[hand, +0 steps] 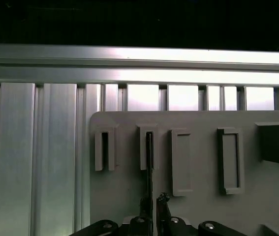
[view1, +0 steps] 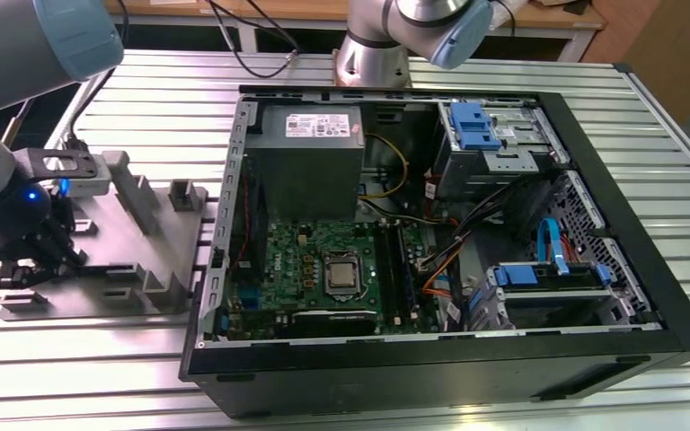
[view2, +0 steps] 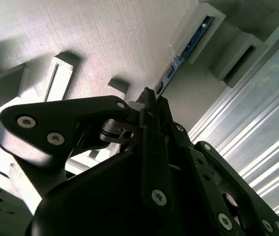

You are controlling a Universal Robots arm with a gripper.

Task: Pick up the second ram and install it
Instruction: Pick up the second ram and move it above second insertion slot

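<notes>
Start at the exterior view's left. Your tool (view1: 24,272) hangs low over the grey fixture plate (view1: 105,292), which lies on the slatted metal counter (view1: 82,359).

In the first wrist view, the second ram (hand: 149,167) stands on edge on that plate. It shows as a thin dark line running from a narrow slotted block (hand: 149,145) straight into the tool. The second wrist view shows the same stick (view2: 187,46) edge-on, with a blue strip along it, and its near end meets the tip of the tool. The tool looks slightly open around that near end, not pinching the stick. The angle is steep, so take that as likely, not certain. The far end sits in the block, so the stick is not yet off the plate.

Expect the stick to be light, stiff and thin, and also fragile. It should not bend, so a skewed pull could jam it in the slot. The place to hold it is on its two flat faces near the upper edge, squarely and clear of the contact edge. Those faces look smooth, so a firm but not crushing squeeze seems right.

Just beside the plate, on the exterior view's right, lies the open black computer case (view1: 441,364). Inside it are the green board (view1: 285,260) and its long black sockets (view1: 402,274).

As for writing, the power supply (view1: 309,175) carries a white label (view1: 321,126), but its print is too small to read. Nothing on the stick is legible.
</notes>
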